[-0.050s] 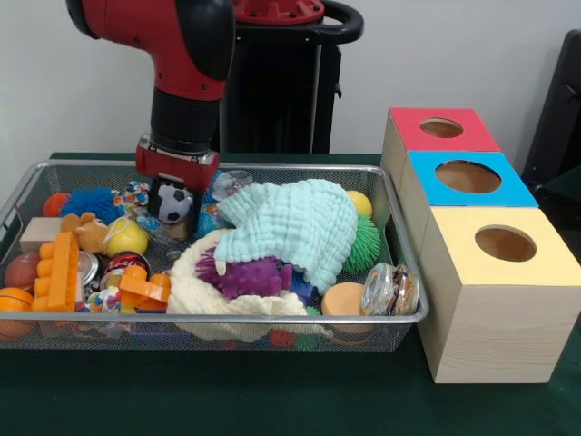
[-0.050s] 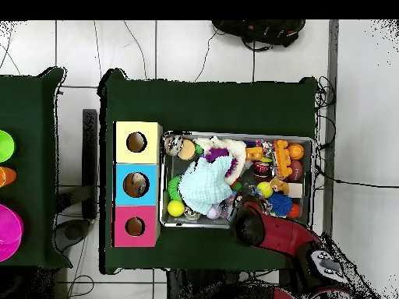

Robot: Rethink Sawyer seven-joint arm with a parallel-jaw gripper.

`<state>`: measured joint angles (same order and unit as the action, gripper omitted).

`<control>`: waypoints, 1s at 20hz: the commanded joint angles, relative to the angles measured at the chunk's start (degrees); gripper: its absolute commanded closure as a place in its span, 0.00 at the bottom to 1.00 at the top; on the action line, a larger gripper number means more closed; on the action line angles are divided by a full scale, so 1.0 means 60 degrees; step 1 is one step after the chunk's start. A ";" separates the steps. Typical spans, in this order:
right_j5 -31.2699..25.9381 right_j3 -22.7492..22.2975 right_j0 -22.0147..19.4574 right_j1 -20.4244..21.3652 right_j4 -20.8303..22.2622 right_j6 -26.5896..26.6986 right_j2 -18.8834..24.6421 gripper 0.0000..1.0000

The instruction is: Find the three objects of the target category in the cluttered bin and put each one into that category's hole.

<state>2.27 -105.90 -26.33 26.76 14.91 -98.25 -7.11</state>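
Jaws of the gripper (image 1: 175,211) appear wide open around a small soccer ball (image 1: 172,205), black patches on white, sitting between the two dark fingers low over the far left part of the wire mesh bin (image 1: 272,320). In the overhead view the gripper itself is hidden under the arm's red and black wrist (image 2: 251,223), so only the front view shows the jaws.

Judging by those open jaws, the step in hand is closing on the ball, and a straight vertical rise looks best before any travel toward the three wooden boxes: red-topped (image 1: 442,129), blue-topped (image 1: 468,177) and yellow-topped (image 1: 505,244), standing just outside the bin at 3 o'clock. Which hole suits balls I cannot tell.

Around the ball, clutter crowds close. A yellow tennis ball (image 1: 126,237) lies at 8 o'clock from it, a blue spiky ball (image 1: 91,202) at 9 o'clock. A pale green cloth (image 1: 295,227) heaps at 3 o'clock, right on the way to the boxes, covering other items; a purple spiky toy (image 1: 245,275) and a cream cloth (image 1: 195,291) lie below it. Dragging sideways early could snag the cloth.
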 commanded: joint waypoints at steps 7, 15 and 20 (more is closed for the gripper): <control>-0.1370 -0.1287 -0.0167 0.0046 0.0032 -0.1059 0.1125 0.00; -0.2163 -0.1281 -0.0099 0.0567 -0.0311 -0.0954 0.1256 0.00; -0.2443 0.0268 -0.0466 -0.0174 -0.0008 -0.0092 0.1924 0.00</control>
<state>-3.17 -109.13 -27.29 29.54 14.91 -98.24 -4.89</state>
